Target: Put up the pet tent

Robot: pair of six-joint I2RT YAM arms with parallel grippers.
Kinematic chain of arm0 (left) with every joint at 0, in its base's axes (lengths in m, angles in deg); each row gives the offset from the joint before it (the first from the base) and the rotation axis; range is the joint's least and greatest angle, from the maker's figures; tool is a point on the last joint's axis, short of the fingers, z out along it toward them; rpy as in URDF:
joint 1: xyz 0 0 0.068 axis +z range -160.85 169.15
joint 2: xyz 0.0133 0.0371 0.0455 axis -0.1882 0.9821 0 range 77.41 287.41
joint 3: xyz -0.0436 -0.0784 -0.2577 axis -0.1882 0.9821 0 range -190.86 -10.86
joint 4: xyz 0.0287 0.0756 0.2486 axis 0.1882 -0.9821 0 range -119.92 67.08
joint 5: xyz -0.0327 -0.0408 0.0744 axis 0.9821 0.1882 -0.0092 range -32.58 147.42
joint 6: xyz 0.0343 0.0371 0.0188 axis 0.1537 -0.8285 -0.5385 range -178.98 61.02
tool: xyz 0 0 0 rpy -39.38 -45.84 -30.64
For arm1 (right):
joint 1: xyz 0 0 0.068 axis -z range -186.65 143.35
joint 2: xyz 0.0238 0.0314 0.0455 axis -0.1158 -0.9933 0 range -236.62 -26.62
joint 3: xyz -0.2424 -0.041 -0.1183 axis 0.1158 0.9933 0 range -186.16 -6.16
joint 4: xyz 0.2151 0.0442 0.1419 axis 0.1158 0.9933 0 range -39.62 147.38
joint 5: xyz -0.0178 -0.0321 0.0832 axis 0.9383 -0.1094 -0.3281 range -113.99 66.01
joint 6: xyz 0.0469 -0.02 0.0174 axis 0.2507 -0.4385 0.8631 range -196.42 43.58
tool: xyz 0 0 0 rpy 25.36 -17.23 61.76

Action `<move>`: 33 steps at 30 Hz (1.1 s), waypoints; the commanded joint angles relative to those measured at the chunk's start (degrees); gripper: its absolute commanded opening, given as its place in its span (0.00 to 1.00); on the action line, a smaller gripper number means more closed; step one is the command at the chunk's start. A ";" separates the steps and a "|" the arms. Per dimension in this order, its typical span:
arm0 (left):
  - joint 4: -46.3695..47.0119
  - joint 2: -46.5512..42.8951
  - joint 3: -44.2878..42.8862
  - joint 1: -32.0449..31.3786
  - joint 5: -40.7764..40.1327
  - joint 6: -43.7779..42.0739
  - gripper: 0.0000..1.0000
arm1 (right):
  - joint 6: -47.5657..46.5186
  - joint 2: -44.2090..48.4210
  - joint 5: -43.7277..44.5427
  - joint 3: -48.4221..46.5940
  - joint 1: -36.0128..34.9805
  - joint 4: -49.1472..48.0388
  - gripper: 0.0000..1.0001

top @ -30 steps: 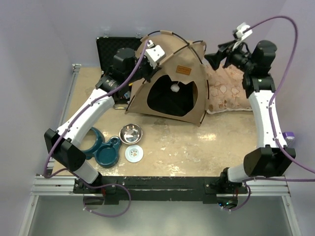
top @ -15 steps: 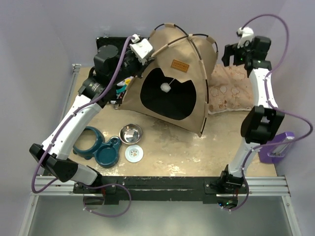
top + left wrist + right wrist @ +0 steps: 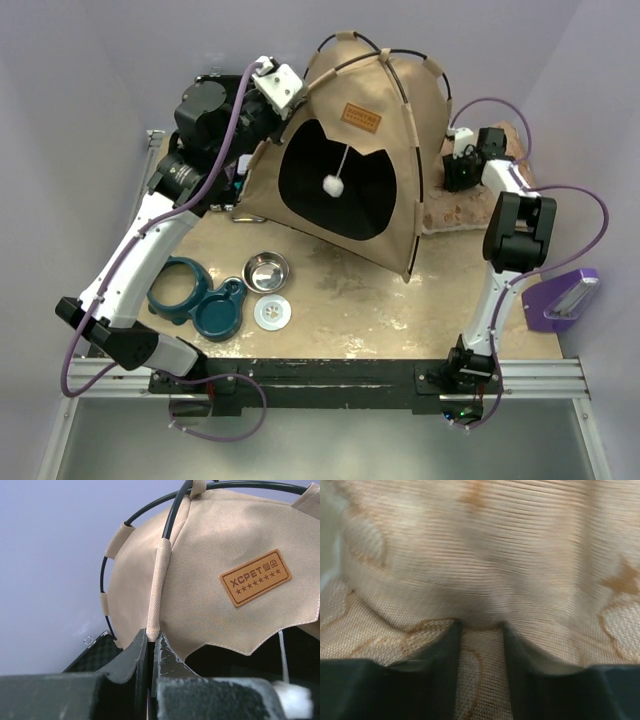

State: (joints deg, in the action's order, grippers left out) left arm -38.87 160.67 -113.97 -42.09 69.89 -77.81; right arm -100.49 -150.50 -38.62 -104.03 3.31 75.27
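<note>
The pet tent (image 3: 385,150) stands at the back of the table, a tan canvas dome on thin black poles, with its brown label patch (image 3: 255,577) above the arched doorway and the white pom-pom (image 3: 333,185) hanging inside. My left gripper (image 3: 152,632) is shut on the tan pole sleeve at the tent's upper left, holding that side up. At the tent's right side, my right gripper (image 3: 481,625) is pressed down into the beige leaf-patterned pillow (image 3: 468,208). Its fingers are closing on a fold of the fabric.
A steel bowl (image 3: 266,270), a white disc (image 3: 272,312) and two joined teal bowls (image 3: 195,300) lie in front of the tent. A black case (image 3: 95,655) sits behind my left arm. A purple object (image 3: 565,300) lies at the right edge.
The left arm has lifted the tent taller and more upright. The right arm has swung down from above onto the pillow, and its jaws are closing from wide open.
</note>
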 commanded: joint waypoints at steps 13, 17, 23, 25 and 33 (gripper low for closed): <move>20.24 2.33 -9.21 0.48 -12.03 -1.30 0.00 | 15.95 36.13 -23.48 37.63 -4.05 -3.23 0.00; 24.02 5.50 -10.97 0.31 -11.50 1.07 0.00 | 18.88 42.74 -24.04 37.05 -9.24 -2.83 0.00; 27.71 7.53 -12.12 0.48 -14.14 0.99 0.00 | 12.23 43.46 -5.02 28.79 -10.92 -6.05 0.99; 28.42 7.53 -12.11 0.39 -14.23 0.64 0.00 | 3.92 41.62 1.69 28.78 -10.75 -8.88 0.99; 28.07 9.02 -12.91 0.40 -14.84 -0.41 0.00 | -13.00 25.20 5.40 28.17 -10.48 -4.32 0.99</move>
State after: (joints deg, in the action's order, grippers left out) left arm -17.78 169.57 -124.22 -41.50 55.73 -78.62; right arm -103.31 -118.13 -37.09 -75.61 -6.59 68.62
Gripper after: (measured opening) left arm 0.057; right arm 0.985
